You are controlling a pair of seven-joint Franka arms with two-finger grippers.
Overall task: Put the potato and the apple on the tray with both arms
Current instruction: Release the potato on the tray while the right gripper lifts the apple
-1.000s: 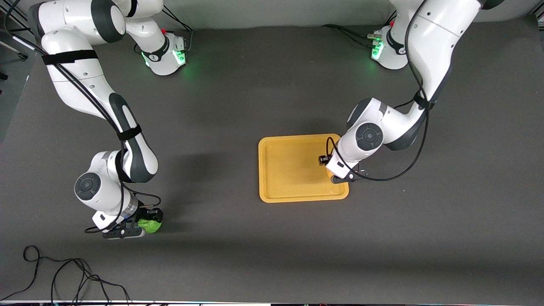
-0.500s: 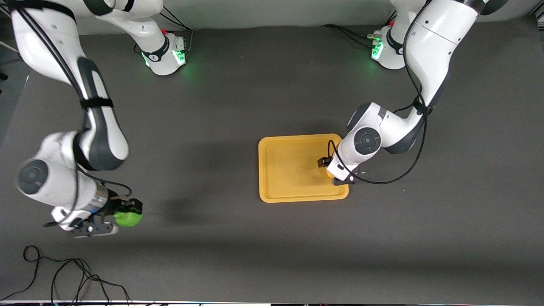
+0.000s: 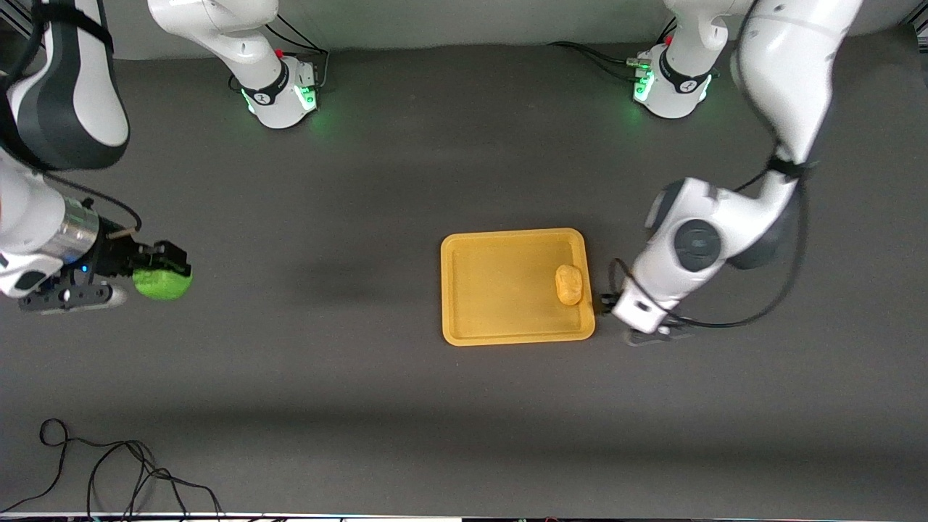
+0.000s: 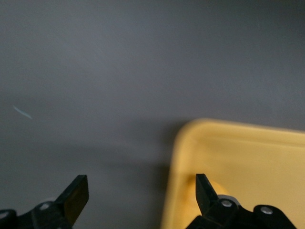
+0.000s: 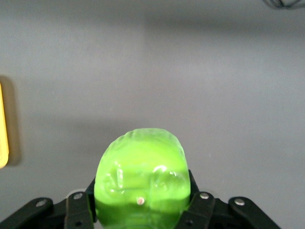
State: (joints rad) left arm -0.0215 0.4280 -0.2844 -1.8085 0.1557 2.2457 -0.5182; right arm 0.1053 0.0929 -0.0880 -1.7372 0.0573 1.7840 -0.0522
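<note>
The yellow-orange potato (image 3: 569, 284) lies in the tray (image 3: 500, 290), near the rim toward the left arm's end. My left gripper (image 3: 605, 303) is open and empty, just off that rim, over the table. In the left wrist view its spread fingertips (image 4: 76, 198) straddle the corner of the tray (image 4: 238, 157), with the gripper (image 4: 141, 193) holding nothing. My right gripper (image 3: 156, 272) is shut on the green apple (image 3: 163, 283), held in the air over the table toward the right arm's end, well apart from the tray. In the right wrist view the apple (image 5: 140, 174) fills the jaws of the gripper (image 5: 140, 202).
The two arm bases (image 3: 279, 90) (image 3: 667, 87) stand along the table's edge farthest from the front camera. A loose black cable (image 3: 109, 464) lies near the front edge at the right arm's end. A sliver of the tray (image 5: 2, 129) shows in the right wrist view.
My left gripper let go of the potato on the tray and moved off its rim toward the left arm's end. My right gripper rose from the table with the apple.
</note>
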